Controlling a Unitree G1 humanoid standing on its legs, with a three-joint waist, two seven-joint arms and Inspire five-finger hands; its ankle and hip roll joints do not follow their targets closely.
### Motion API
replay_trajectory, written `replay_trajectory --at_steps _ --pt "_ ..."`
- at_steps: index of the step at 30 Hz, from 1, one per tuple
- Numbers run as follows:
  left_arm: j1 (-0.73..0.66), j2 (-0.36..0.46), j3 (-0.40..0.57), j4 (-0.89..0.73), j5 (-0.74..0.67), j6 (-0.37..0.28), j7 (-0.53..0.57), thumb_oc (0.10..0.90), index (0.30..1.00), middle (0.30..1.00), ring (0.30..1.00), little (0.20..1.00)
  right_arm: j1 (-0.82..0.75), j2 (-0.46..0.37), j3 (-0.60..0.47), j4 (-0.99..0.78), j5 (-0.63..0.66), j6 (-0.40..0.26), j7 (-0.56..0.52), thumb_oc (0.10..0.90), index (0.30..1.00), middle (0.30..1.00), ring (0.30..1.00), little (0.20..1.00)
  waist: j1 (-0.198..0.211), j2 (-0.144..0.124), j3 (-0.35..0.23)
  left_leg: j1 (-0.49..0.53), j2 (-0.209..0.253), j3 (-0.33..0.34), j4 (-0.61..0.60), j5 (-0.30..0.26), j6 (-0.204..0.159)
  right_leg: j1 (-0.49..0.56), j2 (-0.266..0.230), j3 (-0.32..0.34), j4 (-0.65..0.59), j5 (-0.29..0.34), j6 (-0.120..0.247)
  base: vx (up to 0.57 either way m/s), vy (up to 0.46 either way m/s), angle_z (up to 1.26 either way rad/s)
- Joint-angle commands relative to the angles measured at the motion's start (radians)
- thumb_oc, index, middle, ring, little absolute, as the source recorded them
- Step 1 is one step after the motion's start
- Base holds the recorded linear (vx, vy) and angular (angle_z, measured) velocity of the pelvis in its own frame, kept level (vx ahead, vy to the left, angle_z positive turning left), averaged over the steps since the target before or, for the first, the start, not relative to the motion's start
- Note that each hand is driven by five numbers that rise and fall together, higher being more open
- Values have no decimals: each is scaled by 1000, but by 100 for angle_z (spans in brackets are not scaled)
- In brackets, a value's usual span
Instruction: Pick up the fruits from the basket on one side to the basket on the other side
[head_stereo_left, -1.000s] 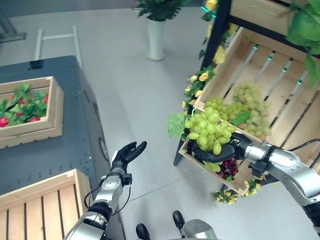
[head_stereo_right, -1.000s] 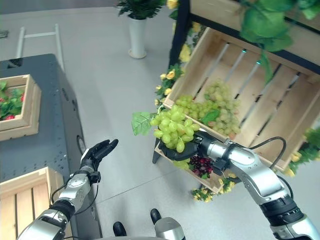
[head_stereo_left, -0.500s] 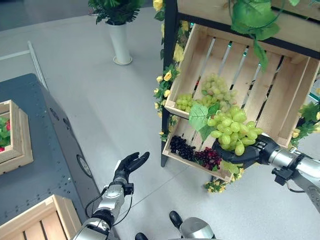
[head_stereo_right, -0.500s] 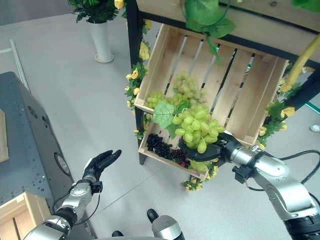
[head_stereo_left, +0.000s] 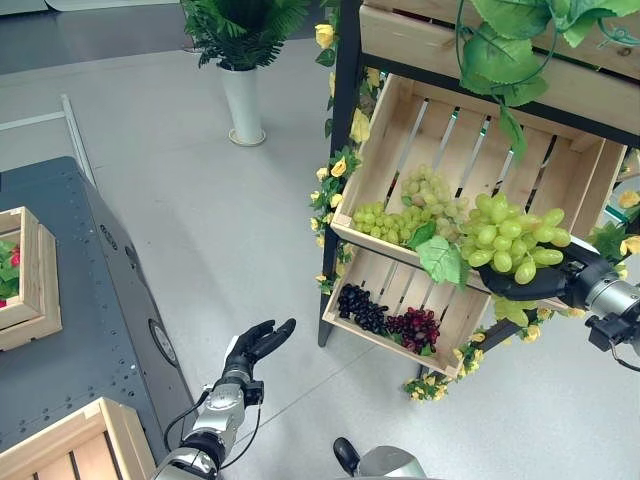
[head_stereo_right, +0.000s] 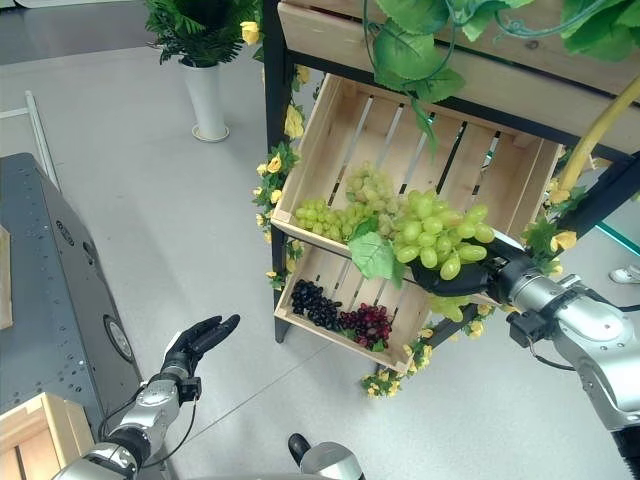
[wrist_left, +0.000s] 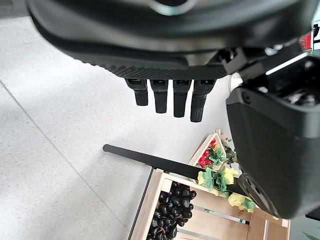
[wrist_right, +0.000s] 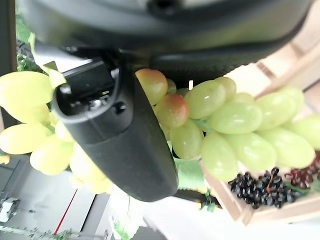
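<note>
Green grape bunch (head_stereo_left: 510, 240) sat cradled on the right hand (head_stereo_left: 545, 282), fingers curled up under it, a leaf hanging off its left side. Bunch was held in the air just in front of the upper crate (head_stereo_left: 560, 180) on the wooden stand, near the loose green grapes (head_stereo_left: 410, 205) lying in that crate. Lower crate (head_stereo_left: 345, 318) held dark grapes (head_stereo_left: 360, 308) and red grapes (head_stereo_left: 418, 328). Left hand (head_stereo_left: 252, 346) hung low over the floor, fingers straight and relaxed, holding nothing. Two slatted boxes on the dark desk (head_stereo_left: 95, 330) at far left: one with red fruit and leaves (head_stereo_left: 10, 280), one (head_stereo_left: 70, 450) at the near corner.

Judged step: the carry, bunch lifted and in transit. Next move would call for bringing the bunch over the receiving box, lowering it inside, then uncurling the fingers. Which box receives it could not be told.
</note>
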Motion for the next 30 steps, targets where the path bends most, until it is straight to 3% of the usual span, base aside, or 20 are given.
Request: replay_trajectory --at_steps 1,11,17,30 --pt "-45 39 1 -12 32 -121 -6 800 900 900 900 900 -202 -91 -182 99 -67 -187 -131 400 300 300 300 300 84 7 -49 56 -50 -64 38 -211 42 -21 97 -36 16 -9 1 0 0 0" --pt "-40 40 -2 -13 53 -118 -19 800 900 900 900 900 -342 -144 -58 288 -150 -127 -167 400 300 300 300 300 122 -3 -54 56 -55 -99 20 -199 38 -12 96 -61 4 -7 -1 -9 -30 2" --pt "-41 41 -8 -18 51 -112 -22 800 900 900 900 900 -457 -152 22 429 -123 -105 -194 400 300 300 300 300 145 -13 -60 50 -56 -99 12 -171 29 -18 91 -69 2 7 -9 -27 -35 5" --pt "-44 39 -26 -16 46 -101 -26 800 900 900 900 900 -743 -180 203 677 -136 -51 -226 400 300 300 300 300 185 -9 -64 51 -59 -125 10 -168 22 -8 85 -93 1 0 -15 -18 -10 5"
